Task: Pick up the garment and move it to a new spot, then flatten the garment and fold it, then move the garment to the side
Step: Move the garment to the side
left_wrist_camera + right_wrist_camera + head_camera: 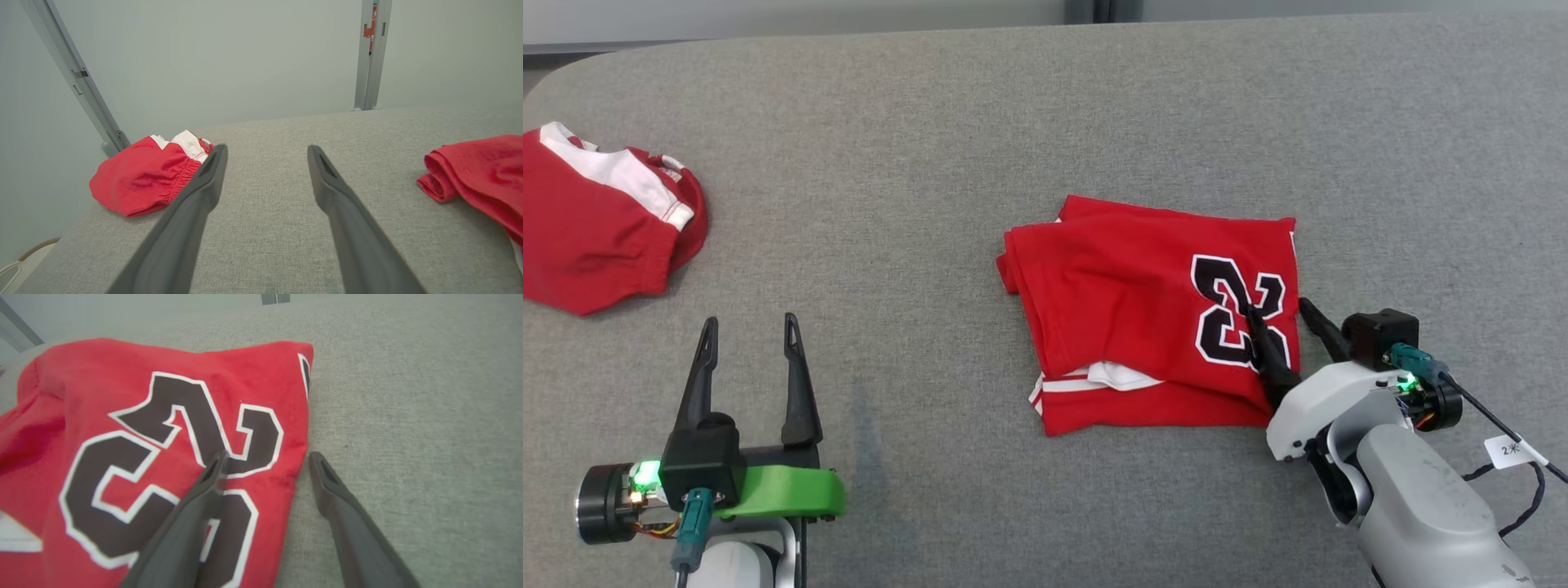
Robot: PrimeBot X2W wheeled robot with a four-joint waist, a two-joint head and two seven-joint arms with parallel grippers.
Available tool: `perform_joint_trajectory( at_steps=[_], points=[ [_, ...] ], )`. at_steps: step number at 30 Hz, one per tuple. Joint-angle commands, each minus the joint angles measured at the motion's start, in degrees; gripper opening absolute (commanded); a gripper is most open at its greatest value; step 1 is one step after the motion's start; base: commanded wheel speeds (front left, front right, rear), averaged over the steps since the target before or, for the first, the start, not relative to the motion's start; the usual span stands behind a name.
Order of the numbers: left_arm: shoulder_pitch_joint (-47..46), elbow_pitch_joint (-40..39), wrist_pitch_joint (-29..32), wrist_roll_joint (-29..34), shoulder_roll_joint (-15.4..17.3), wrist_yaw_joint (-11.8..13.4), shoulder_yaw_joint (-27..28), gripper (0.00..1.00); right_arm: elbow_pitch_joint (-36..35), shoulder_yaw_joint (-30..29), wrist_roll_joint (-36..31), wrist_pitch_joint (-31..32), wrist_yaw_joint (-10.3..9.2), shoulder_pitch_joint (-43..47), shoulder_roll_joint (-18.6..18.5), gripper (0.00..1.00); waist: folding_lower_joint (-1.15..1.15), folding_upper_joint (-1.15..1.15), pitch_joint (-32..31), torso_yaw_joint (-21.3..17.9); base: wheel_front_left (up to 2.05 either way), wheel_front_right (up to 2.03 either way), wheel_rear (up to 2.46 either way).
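right pincer (1276, 306) straddles jersey (1127, 286) edge (jaws apart); left pincer (750, 318) spread too

right fingers (1319, 322) astride folded garment (1127, 302) edge

A grey, cloth-covered tabletop (1045, 122) carries a folded red jersey (1143, 286) right of centre. Bunched red-and-white shorts (596, 229) lie well apart, at its left edge.

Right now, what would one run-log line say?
garment: folded red jersey with black number on grey fabric tabletop | right claw: open, straddling jersey's right edge | left claw: open, empty | aside: crumpled red-and-white garment
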Motion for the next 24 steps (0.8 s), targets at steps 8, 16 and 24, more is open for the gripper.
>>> perform_joint_trajectory(
  at_steps=[8, 16, 24],
  points=[
    [-0.82, 0.09, 0.06, -0.27, 0.03, 0.51, 0.15, 1.00, 4.60, 5.99, 6.23, 0.15, 0.06, -0.39, 2.57, 1.00, 0.00, 0.00, 0.83, 0.40, 0.00, 0.00, 0.00],
    [-2.05, -1.13, 0.06, -0.64, -0.08, 0.89, -0.20, 1.00, -1.11, 6.79, 6.98, -0.30, -0.07, -4.33, -1.60, 0.00, 0.00, 0.00, 2.58, -0.35, 0.00, 0.00, 0.00],
    [-6.30, -6.49, 0.07, 0.87, -0.09, 1.73, -1.20, 1.00, -2.55, 9.97, 5.32, -0.32, -0.07, -15.60, -10.35, 0.00, 0.00, 0.00, 9.98, -2.25, 0.00, 0.00, 0.00]
  ],
)
